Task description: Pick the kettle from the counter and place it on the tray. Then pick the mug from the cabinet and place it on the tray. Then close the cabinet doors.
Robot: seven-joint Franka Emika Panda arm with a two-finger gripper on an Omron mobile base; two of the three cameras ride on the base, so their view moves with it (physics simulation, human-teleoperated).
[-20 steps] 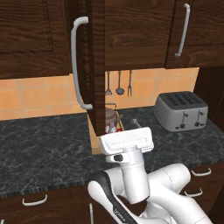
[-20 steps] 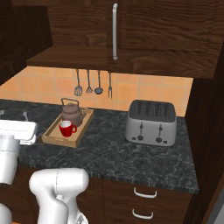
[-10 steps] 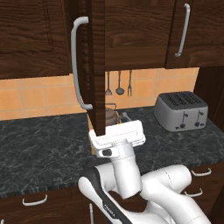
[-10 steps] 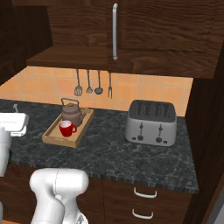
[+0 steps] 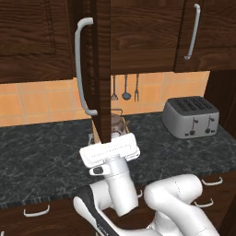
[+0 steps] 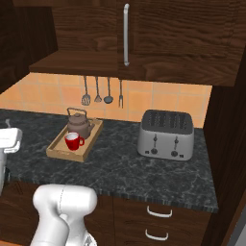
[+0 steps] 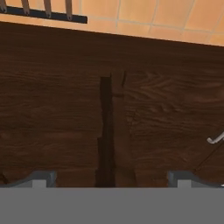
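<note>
The brownish-grey kettle (image 6: 79, 124) and the red mug (image 6: 73, 141) both stand on the tan wooden tray (image 6: 60, 153) on the dark marbled counter (image 6: 120, 168). In the left base view a cabinet door (image 5: 102, 69) stands open, edge-on toward me, and hides most of the kettle (image 5: 118, 122) and tray. My white hand (image 5: 110, 154) hovers over the counter's front, just below and right of that door's long silver handle (image 5: 82, 69). In the hand view my gripper (image 7: 112, 178) is open and empty, its fingertips (image 7: 41, 177) wide apart, facing dark wood panels with a dark seam (image 7: 105, 131).
A silver toaster (image 6: 166, 134) sits on the counter to the right of the tray. Utensils (image 6: 102, 91) hang on the orange tiled wall behind. Another cabinet door with a silver handle (image 5: 193, 32) is at the upper right. Drawers with short handles (image 6: 158, 211) run below the counter.
My hand has swung left across the counter's front, toward the open door's edge. The kettle, mug and tray have not moved, and the jaws stayed wide.
</note>
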